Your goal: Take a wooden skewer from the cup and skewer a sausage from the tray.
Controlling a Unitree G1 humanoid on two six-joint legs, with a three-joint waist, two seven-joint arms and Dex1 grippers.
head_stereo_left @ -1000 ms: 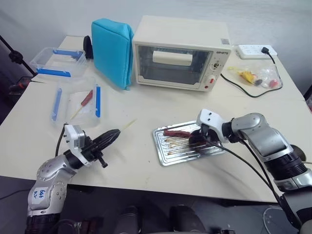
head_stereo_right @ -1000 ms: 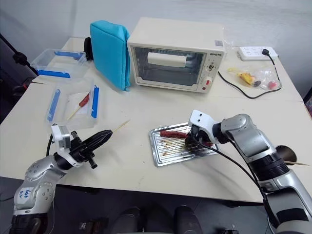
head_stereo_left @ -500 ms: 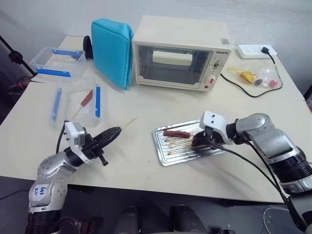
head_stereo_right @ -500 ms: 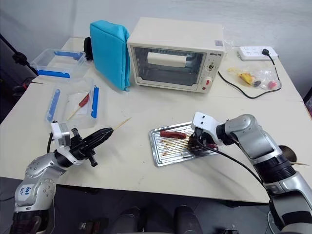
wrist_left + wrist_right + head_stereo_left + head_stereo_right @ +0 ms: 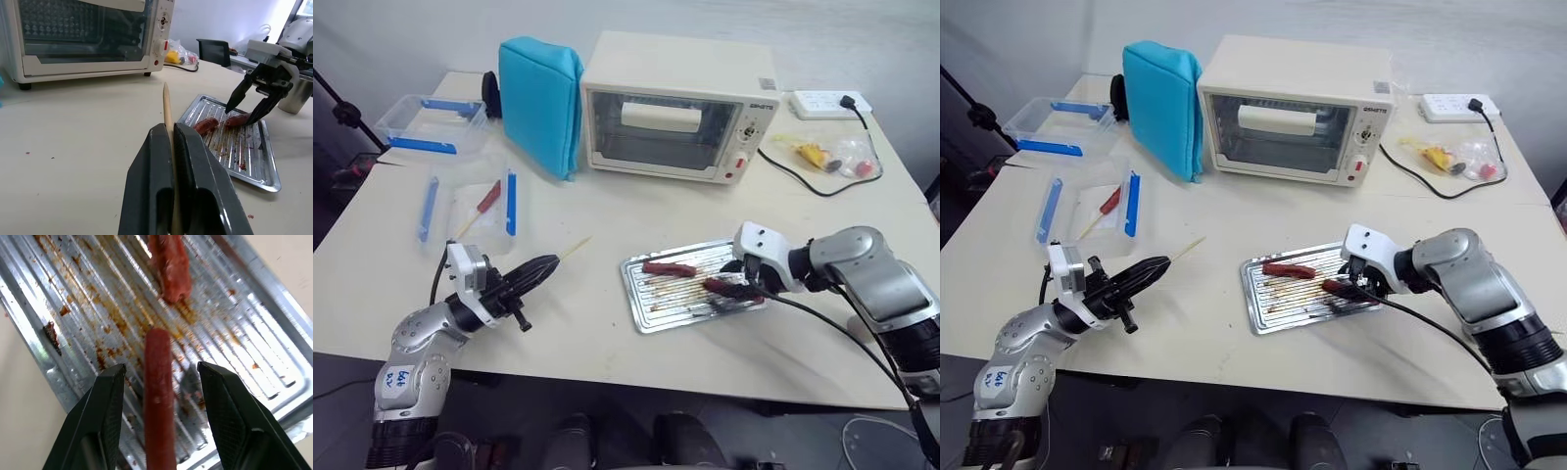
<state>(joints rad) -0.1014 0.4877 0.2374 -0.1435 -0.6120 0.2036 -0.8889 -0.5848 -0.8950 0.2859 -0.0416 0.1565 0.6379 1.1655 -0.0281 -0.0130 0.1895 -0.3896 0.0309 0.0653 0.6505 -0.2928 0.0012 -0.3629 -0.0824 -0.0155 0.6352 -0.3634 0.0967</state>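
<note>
The left tool (image 5: 171,161) has its two black fingers pressed together on the wooden skewer (image 5: 167,110), whose pale pointed end juts out ahead of the fingertips, aimed across the tabletop (image 5: 607,211) toward the tray (image 5: 651,308). It hovers above the near left part of the tabletop, well apart from the tray.

The right tool (image 5: 159,382) is over the tray with its fingers (image 5: 105,401) standing apart, one on each side of the sausage (image 5: 159,377), which lies lengthwise between them. From the wrist view neither finger seems to press it; whether they touch it lower down I cannot tell. A second, redder sausage (image 5: 171,264) lies further along the ridged, grease-stained bottom of the tray. In the head views the darker one sits near the tray's right end, by the right tool's tips.

Behind stand a toaster oven (image 5: 675,108), a blue pouch (image 5: 540,93) and clear boxes with blue clips (image 5: 470,206).

Judging by this, the skewer is already taken, and the step in hand is getting a hold on the sausage. The next move probably calls for the right tool to close gently on it and steady it, then for the left to bring the point in line with the sausage's end and push along its length.
</note>
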